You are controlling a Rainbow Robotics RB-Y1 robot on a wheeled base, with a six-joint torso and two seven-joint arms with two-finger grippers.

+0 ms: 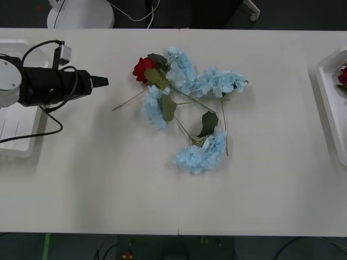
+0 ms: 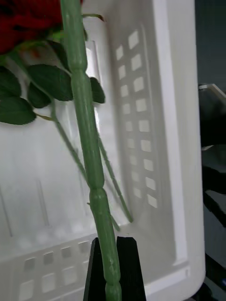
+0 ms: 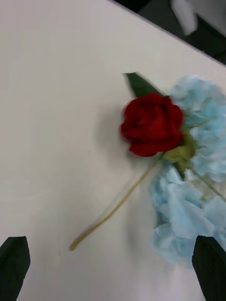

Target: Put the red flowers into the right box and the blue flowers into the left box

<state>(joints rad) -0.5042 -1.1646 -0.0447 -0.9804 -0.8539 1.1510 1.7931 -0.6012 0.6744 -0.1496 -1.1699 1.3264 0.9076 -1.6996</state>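
- One of the red flowers (image 1: 143,69) lies on the table (image 1: 108,179) against the blue flowers (image 1: 201,154), bloom far, stem slanting toward the robot's left.
- The left pincer (image 3: 113,268), fingers apart, hovers near the left box (image 1: 16,141), short of that stem's tip.
- The right pincer (image 2: 113,270) is clamped on a rose stem (image 2: 87,141) over the right box (image 2: 174,141).

Pale table (image 1: 108,189), white round base (image 1: 80,13) and cable (image 1: 135,16) beyond its far edge

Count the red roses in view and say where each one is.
3, possibly more hidden. One red rose lies on the table beside the blue flowers. Another rose, held by the right gripper, is over the right box, where a third lies.
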